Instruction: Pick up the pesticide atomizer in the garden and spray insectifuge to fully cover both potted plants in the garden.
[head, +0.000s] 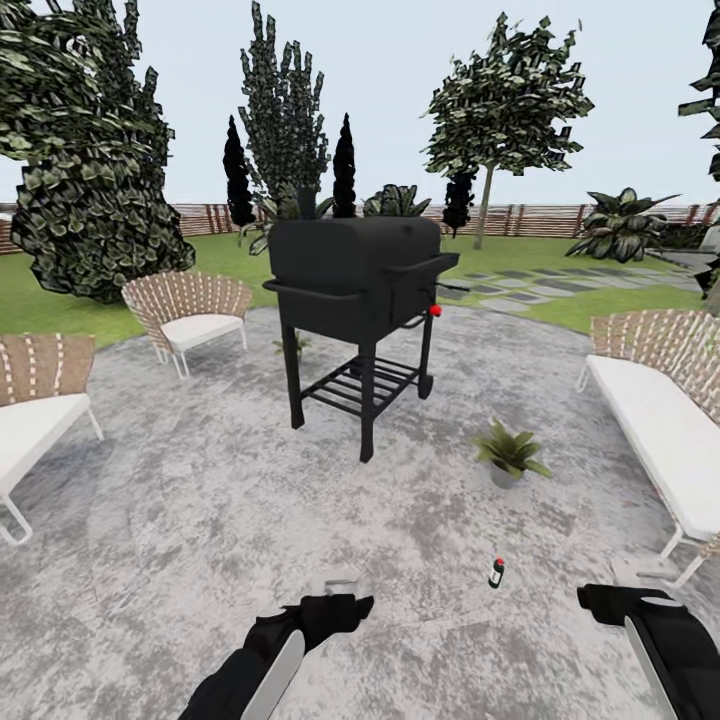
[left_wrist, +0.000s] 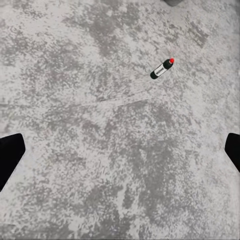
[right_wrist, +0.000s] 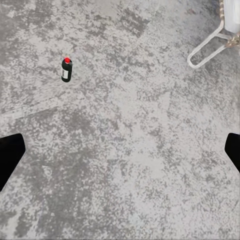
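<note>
- Grey mottled stone of the patio (head: 200, 520) lies under both my arms, and the pesticide atomizer (head: 495, 572) stands upright on it, between my two grippers and nearer the right one.
- My left gripper (head: 335, 585) hangs above the stone, jaws wide apart and holding nothing; in its wrist view the atomizer (left_wrist: 162, 68) sits well ahead of the dark fingertips (left_wrist: 10, 155).
- My right gripper (head: 640, 572) also hangs with jaws spread and bare; its wrist view shows the atomizer (right_wrist: 66, 69) ahead and apart from the fingertips (right_wrist: 9, 155).
- One potted plant (head: 509, 452) stands beyond the atomizer, near the black grill (head: 355, 290).
- A white-cushioned sofa (head: 660, 420) borders my right side, its metal leg (right_wrist: 207, 47) close by.
- Wicker chairs (head: 190, 310) edge the left; open stone lies between.
</note>
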